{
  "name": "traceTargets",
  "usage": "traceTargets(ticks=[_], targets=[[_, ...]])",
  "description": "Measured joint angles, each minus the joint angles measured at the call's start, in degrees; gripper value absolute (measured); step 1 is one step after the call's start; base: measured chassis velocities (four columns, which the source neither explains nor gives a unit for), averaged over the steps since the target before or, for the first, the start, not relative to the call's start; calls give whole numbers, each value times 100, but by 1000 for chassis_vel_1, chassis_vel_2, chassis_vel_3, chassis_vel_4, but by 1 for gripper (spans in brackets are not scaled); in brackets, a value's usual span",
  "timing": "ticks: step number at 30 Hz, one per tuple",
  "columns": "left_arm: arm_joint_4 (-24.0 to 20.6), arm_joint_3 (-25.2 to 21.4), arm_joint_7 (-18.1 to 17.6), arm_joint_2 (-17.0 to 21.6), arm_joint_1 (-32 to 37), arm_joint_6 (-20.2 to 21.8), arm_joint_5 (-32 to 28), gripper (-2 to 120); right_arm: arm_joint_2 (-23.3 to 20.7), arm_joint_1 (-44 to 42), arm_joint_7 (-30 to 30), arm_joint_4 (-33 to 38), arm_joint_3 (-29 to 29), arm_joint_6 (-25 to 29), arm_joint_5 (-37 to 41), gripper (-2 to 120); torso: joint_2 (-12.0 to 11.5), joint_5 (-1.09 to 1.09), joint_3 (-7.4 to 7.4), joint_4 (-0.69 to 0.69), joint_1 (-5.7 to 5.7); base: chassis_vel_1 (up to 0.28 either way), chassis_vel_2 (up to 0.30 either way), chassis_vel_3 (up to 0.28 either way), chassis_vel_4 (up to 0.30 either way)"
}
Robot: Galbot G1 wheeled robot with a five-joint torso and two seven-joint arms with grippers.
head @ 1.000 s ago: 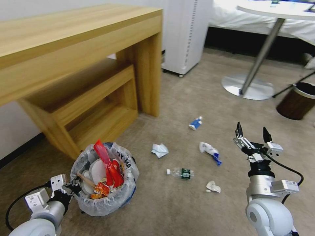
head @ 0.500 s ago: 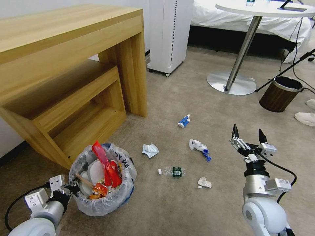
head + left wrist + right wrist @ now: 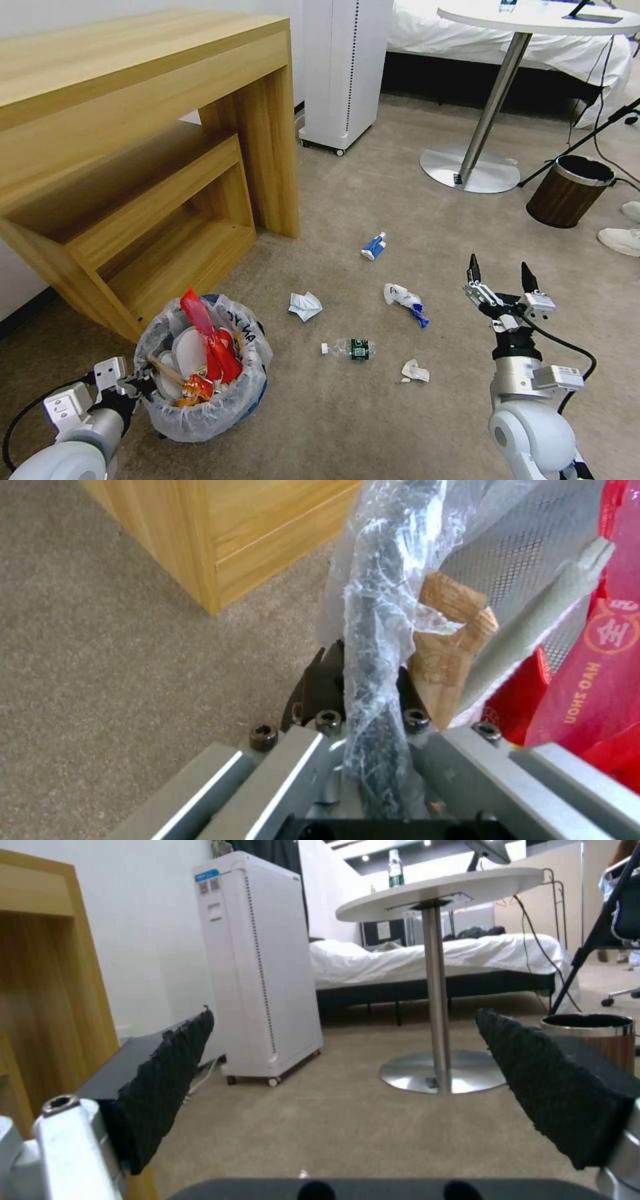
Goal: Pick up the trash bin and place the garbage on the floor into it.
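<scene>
Bin (image 3: 200,373) first: small, round and blue, lined with a crinkly whitish plastic bag that folds over its rim and carries black lettering. It sits on the tan carpet (image 3: 413,220) near the foot of the wooden desk (image 3: 133,133), at my lower left. Inside it I see tall red wrappers (image 3: 210,337), white paper discs, a wooden stick and a small orange wrapper heaped together.

My left gripper (image 3: 137,387) is at the bin's near-left rim; in the left wrist view its dark fingers (image 3: 320,685) are pressed together on the bag-wrapped rim (image 3: 373,645), pinching it, with red wrapper and brown card just beyond.

My right gripper (image 3: 501,280) hangs above the carpet at my right, fingers spread wide and pointing up and forward, holding nothing.

Loose garbage lies on the carpet between the two grippers: a pale-blue face mask (image 3: 305,305) nearest the bin, a small green-labelled bottle (image 3: 350,349) lying on its side, a small white scrap (image 3: 415,371), a white-and-blue packet (image 3: 405,298) just left of my right gripper, and a blue-white packet (image 3: 374,247) farther off toward the desk leg. None touches either gripper.

A brown wood-grain bin (image 3: 567,190) stands well apart at the far right, beside the round table's metal base (image 3: 470,170).
</scene>
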Motion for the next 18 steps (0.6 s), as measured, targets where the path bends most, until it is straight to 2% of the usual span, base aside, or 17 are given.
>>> traceTargets(ticks=[18], targets=[[67,-45,-1,56,-20,53,-69,0,58,-75,-18,-54,-19,-17,-36,100,0,1,0,0,0,0,0,0,0]])
